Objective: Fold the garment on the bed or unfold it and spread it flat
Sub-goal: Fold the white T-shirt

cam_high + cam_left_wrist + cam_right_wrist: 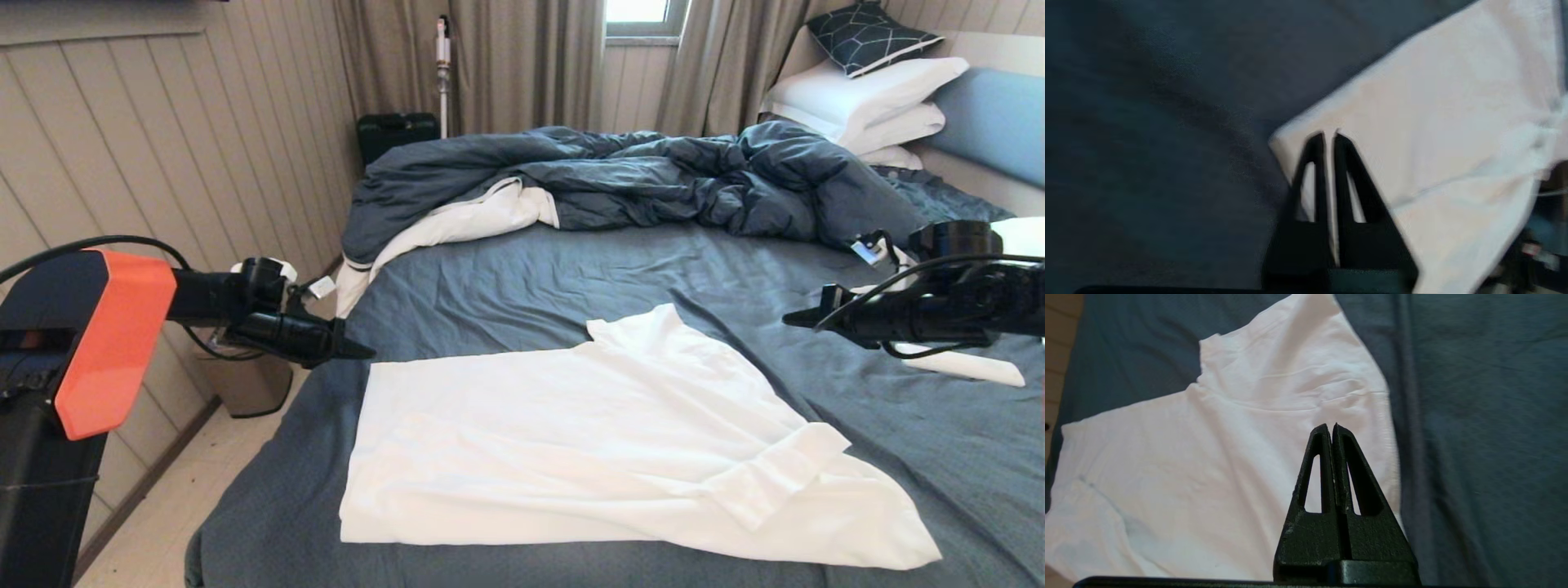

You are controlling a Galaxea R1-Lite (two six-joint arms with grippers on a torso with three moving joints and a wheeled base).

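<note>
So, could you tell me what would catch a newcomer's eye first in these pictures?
Probably the white garment, lying partly folded on the near half of the bed against its dark blue sheet. Next, the two black arms level above it: the left gripper at the garment's far left corner, the right gripper over the bed's right side. Behind lie a rumpled duvet and white pillows.

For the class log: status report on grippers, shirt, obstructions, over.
Left gripper slightly parted at shirt corner. Right gripper shut, empty. Nothing lying on shirt.

Grey curtains (pixel 522 57), patterned cushion (pixel 869 37), black suitcase (pixel 396 131)
</note>
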